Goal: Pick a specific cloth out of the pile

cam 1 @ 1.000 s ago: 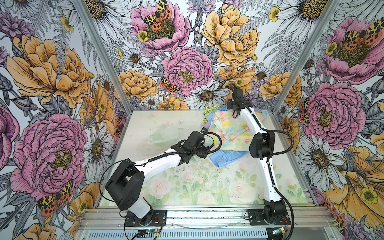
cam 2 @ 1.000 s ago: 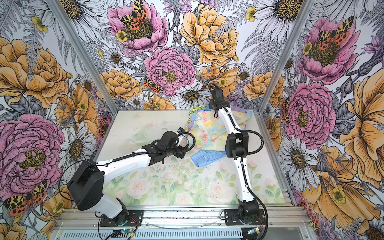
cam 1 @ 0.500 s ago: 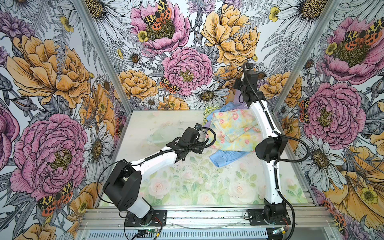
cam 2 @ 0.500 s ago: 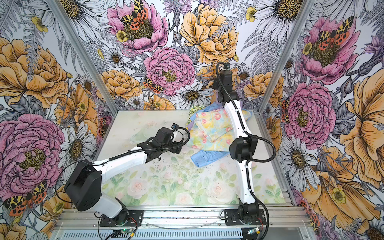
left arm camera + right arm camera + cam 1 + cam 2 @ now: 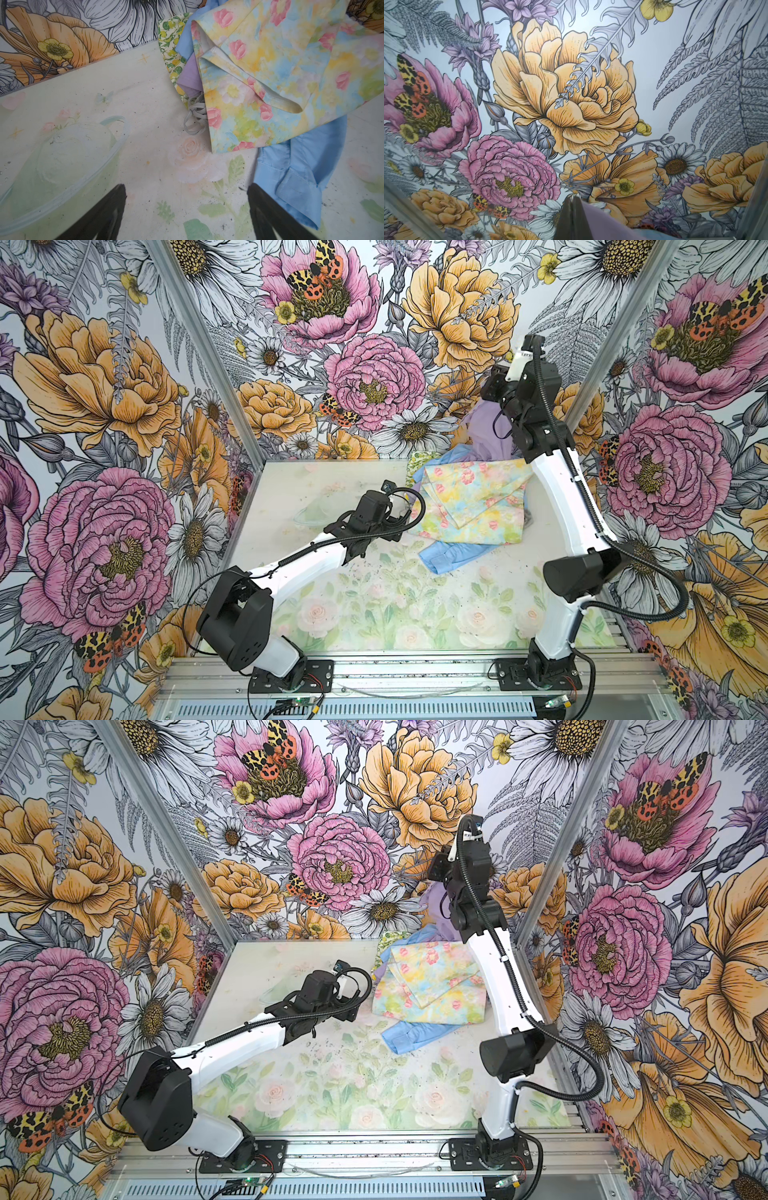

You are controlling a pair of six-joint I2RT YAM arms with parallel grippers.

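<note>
The lilac cloth hangs at the back right, its top pinched in my right gripper, which is shut on it and raised well above the pile. In the right wrist view the shut fingers show with lilac cloth beside them. The cloth's lower part still reaches into the pile; a lilac fold shows under the pastel yellow floral cloth. My left gripper stands open and empty low over the table, just left of the pile, its one finger near a light blue cuff.
The light blue garment sticks out at the pile's near side. A small green-yellow print piece lies at its back left, and a grey cord at its left edge. Flowered walls close the back and both sides.
My right gripper has risen from the pile toward the back wall, drawing the lilac cloth up with it. My left arm has drawn back a little to the left, still open.
</note>
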